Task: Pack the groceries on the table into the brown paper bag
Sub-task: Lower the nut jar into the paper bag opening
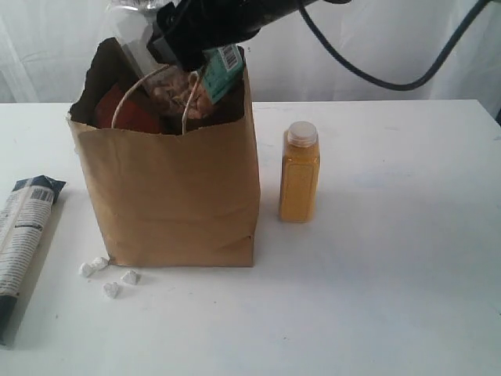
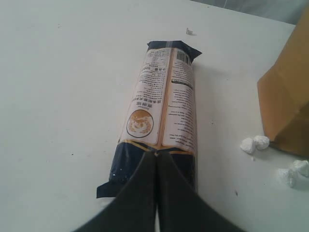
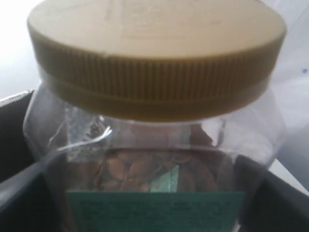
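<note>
Over the mouth of the brown paper bag (image 1: 176,200), the right gripper (image 1: 192,39) pinches the gold-lidded clear nut jar (image 1: 221,72) (tilted). On the table (image 1: 391,274), the orange bottle (image 1: 299,172) stands at the bag's 3 o'clock. The long blue-white package (image 1: 23,227) lies at 9 o'clock, with the left gripper (image 2: 157,155) pressed together over one end.
</note>
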Tool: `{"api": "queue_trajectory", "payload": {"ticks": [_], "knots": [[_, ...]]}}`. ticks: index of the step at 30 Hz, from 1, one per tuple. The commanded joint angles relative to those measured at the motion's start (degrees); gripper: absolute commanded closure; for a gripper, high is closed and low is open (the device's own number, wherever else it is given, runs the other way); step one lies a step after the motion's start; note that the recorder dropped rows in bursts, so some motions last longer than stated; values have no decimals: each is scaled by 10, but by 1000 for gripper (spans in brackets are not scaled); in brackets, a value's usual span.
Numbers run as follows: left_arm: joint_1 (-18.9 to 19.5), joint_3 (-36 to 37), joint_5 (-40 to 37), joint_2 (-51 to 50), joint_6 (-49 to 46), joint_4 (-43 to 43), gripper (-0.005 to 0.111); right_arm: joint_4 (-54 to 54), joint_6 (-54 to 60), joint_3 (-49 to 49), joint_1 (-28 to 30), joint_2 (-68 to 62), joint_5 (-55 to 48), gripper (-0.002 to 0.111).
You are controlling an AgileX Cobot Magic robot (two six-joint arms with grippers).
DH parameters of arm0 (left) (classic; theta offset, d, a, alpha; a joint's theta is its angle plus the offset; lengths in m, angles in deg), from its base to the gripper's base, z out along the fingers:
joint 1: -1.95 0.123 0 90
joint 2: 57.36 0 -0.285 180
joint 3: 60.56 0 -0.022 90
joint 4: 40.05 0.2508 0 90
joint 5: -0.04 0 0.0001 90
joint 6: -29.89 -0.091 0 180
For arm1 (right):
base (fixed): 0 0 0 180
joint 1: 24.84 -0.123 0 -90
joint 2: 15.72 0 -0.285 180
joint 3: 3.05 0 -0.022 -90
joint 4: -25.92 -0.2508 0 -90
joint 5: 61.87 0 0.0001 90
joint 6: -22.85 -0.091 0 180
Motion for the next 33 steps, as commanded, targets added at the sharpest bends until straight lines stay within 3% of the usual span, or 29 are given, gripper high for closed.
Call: {"api": "queue_trajectory", "payload": {"ticks": [1,7,25,33], "knots": [[-3,2,0,3,-1,-1,107,24,4,0,0,-11,42,108],[-3,2,0,3,-1,-1,107,31,4,0,0,-20,64,105],[-3,2,0,3,-1,-1,107,67,1,0,1,-35,14,52],[-3,2,0,3,-1,-1,107,64,0,0,1,-35,-23,51]]}}
